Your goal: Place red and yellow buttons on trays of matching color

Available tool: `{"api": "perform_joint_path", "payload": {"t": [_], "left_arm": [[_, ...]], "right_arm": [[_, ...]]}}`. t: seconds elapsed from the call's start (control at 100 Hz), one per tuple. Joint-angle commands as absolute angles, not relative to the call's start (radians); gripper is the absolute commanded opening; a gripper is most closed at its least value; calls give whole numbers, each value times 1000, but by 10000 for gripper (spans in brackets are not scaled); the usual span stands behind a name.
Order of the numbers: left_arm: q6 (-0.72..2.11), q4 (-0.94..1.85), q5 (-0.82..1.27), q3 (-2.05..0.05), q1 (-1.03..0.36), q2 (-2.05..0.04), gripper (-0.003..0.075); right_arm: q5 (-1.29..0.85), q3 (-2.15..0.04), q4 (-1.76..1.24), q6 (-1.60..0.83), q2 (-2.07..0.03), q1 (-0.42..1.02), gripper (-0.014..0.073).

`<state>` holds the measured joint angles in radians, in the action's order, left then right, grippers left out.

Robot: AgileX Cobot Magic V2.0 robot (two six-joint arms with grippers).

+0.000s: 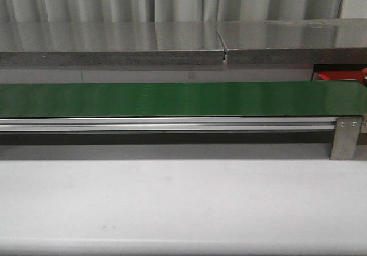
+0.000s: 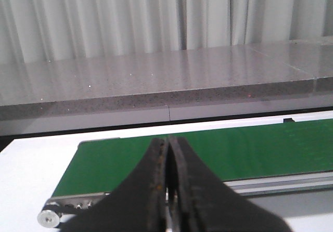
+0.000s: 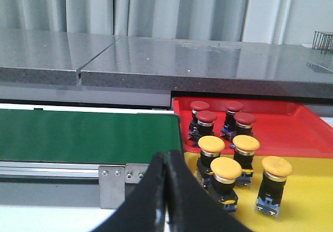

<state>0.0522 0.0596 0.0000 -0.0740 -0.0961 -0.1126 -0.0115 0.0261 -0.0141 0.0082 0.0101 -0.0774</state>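
**A:** At the near edge of the right wrist view, what do the right gripper [image 3: 166,162] fingers show?

**B:** Pressed together, clenched on nothing. The left gripper [image 2: 167,149] is the same in its own view: dark fingers closed tip to tip, empty, with the green conveyor belt [image 2: 208,151] just beyond them.

**A:** And beyond the right fingers?

**B:** The yellow tray [image 3: 307,201], holding four yellow buttons [image 3: 226,168], all upright on their black bodies. Behind it, touching along one edge, sits the red tray [image 3: 291,125] with four red buttons [image 3: 207,117], also upright, grouped toward the side nearest the belt's end.

**A:** Any button outside a tray?

**B:** None seen. In the front view the belt [image 1: 172,98] runs bare across the frame above its aluminium rail [image 1: 166,124], with a metal bracket [image 1: 346,137] at the right end and only a sliver of the red tray [image 1: 335,76] showing behind it.

**A:** Farthest back?

**B:** A grey stone ledge [image 1: 114,43], then pale curtains [image 1: 172,0].
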Motion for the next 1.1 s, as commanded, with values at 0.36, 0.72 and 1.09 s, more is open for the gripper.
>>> {"api": "perform_joint_path", "payload": {"t": [0.36, 0.72, 1.09], "left_arm": [[0, 57, -90, 31, -23, 38, -20], [0, 57, -73, 31, -23, 38, -20], [0, 52, -64, 31, -23, 38, -20]], "right_arm": [[64, 4, -14, 0, 29, -83, -74], [64, 4, -14, 0, 29, -83, -74], [64, 4, -14, 0, 29, -83, -74]]}}
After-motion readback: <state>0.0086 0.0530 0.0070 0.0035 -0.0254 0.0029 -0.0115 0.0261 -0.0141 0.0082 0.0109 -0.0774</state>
